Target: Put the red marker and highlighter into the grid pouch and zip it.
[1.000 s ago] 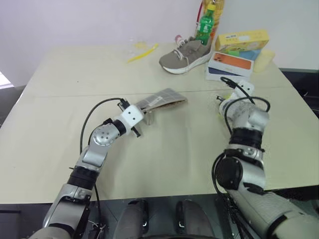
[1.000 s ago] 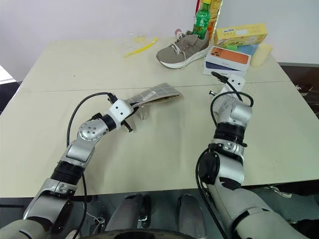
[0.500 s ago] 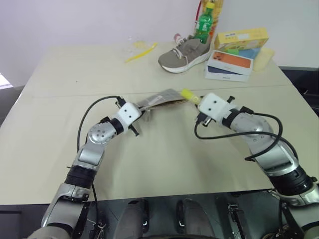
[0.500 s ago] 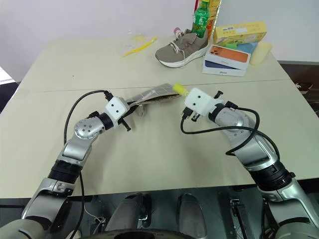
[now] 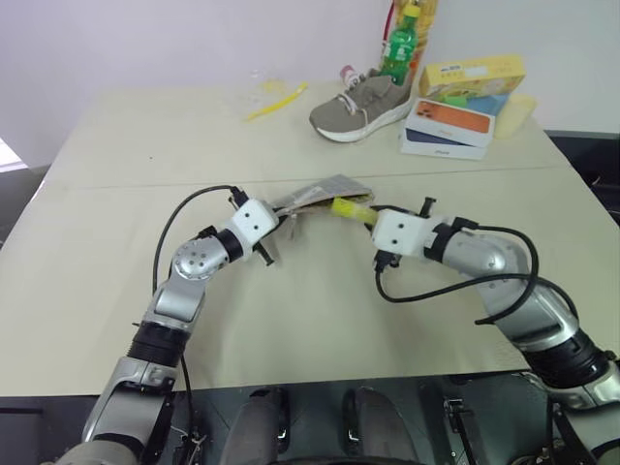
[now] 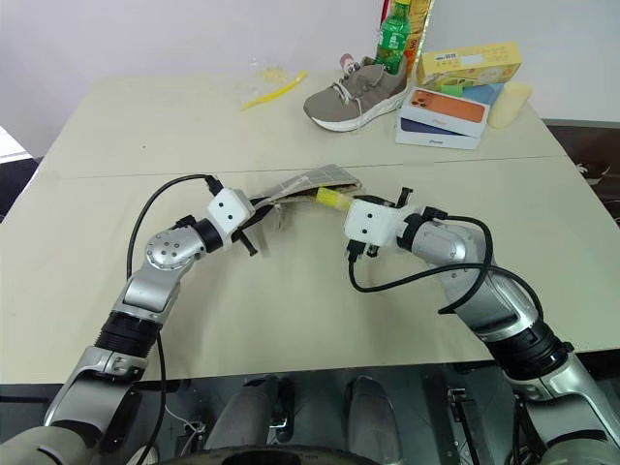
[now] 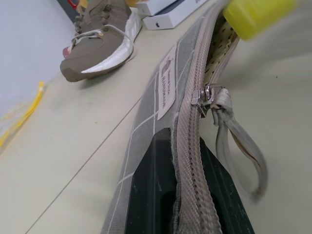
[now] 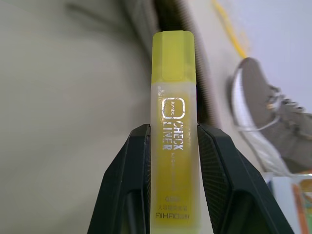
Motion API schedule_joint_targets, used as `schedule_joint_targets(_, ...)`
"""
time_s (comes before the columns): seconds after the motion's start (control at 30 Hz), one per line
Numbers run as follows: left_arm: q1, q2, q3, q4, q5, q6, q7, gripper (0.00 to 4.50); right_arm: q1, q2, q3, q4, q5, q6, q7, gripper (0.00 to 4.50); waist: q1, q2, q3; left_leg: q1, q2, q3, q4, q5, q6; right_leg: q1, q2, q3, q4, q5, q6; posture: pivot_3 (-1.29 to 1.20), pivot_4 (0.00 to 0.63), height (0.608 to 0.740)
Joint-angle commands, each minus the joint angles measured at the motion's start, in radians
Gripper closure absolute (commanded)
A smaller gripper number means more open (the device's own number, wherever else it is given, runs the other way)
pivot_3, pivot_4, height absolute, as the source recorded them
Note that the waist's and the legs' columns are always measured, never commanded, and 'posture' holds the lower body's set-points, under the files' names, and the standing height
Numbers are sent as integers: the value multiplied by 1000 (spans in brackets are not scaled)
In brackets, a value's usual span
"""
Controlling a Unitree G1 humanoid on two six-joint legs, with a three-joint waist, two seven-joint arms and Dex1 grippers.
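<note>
Left eye view: two hands work at mid-surface, with wide bare beige surface [image 5: 320, 320] on the near side and to the left. The left hand [image 5: 272, 221] is closed on the near-left end of the one grid pouch [image 5: 320, 191], its black fingers [image 7: 151, 195] clamping the fabric beside the zipper. The pouch is grey with thin white lines and a small white label; its zipper is undone, the mouth gaping toward the right. The right hand [image 5: 366, 215] grips the one highlighter [image 5: 351, 208], a stubby bright yellow pen with pale lettering, its cap end right at the pouch mouth. Far right: one grey shoe [image 5: 360, 105], one green bottle [image 5: 397, 53], stacked boxes [image 5: 455, 121]. A thin yellow stick [image 5: 277, 102] lies near the far edge.
</note>
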Motion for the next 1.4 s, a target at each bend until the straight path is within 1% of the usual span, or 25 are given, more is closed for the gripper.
schedule_joint_targets(0.03, -12, -4, 4, -48, -18, -24, -8, 4500, -8, 12, -13, -9, -35, -16, 1, 3676, 2, 0, 0, 0, 0, 0, 0, 0, 0, 0, 0, 0, 0, 0, 0, 0, 150, 740)
schedule_joint_targets(0.1, -4, -6, 2, -61, -35, -30, -28, 4500, -16, 23, -18, 1, -49, -11, -4, 3676, 5, 0, 0, 0, 0, 0, 0, 0, 0, 0, 0, 0, 0, 0, 0, 0, 150, 740)
schedule_joint_targets(0.23, 9, 3, -6, -69, -25, -37, -44, 4500, -19, 32, -27, 5, -60, -19, 7, 3676, 8, 0, 0, 0, 0, 0, 0, 0, 0, 0, 0, 0, 0, 0, 0, 0, 150, 740)
schedule_joint_targets(0.47, 15, 11, -5, -64, -14, -44, -48, 4500, -14, 29, -47, -14, -49, -21, 40, 3676, 9, 0, 0, 0, 0, 0, 0, 0, 0, 0, 0, 0, 0, 0, 0, 0, 150, 740)
schedule_joint_targets(0.63, 16, 14, -5, -57, -9, -45, -43, 4500, -6, 29, -75, -56, -9, -10, 86, 3676, 9, 0, 0, 0, 0, 0, 0, 0, 0, 0, 0, 0, 0, 0, 0, 0, 150, 740)
schedule_joint_targets(0.87, 19, 11, -8, -59, -13, -47, -47, 4500, -15, 36, -90, -56, -17, 20, 96, 3676, 9, 0, 0, 0, 0, 0, 1, 0, 0, 0, 0, 0, 0, 0, 0, 0, 150, 740)
schedule_joint_targets(1.17, 40, 11, -13, -101, -48, -55, -91, 4500, -25, 27, -71, -23, -75, 31, 88, 3676, 9, 0, 0, 0, 0, 0, 1, 0, 0, 0, 0, 0, 0, 0, 0, 0, 150, 740)
schedule_joint_targets(1.3, 47, 15, -22, -126, -65, -60, -130, 4500, -39, 5, -23, -21, -158, -2, 99, 3676, 8, 0, 0, 0, 0, 0, 1, 0, -1, 0, 0, 0, 0, 0, 0, 0, 150, 740)
schedule_joint_targets(1.4, 42, 12, -28, -137, -82, -55, -154, 4500, -64, 11, 29, -31, -213, -39, 116, 3676, 8, 0, 0, 0, 0, 0, 1, 0, 0, 0, 0, 0, 0, 0, 0, 0, 150, 740)
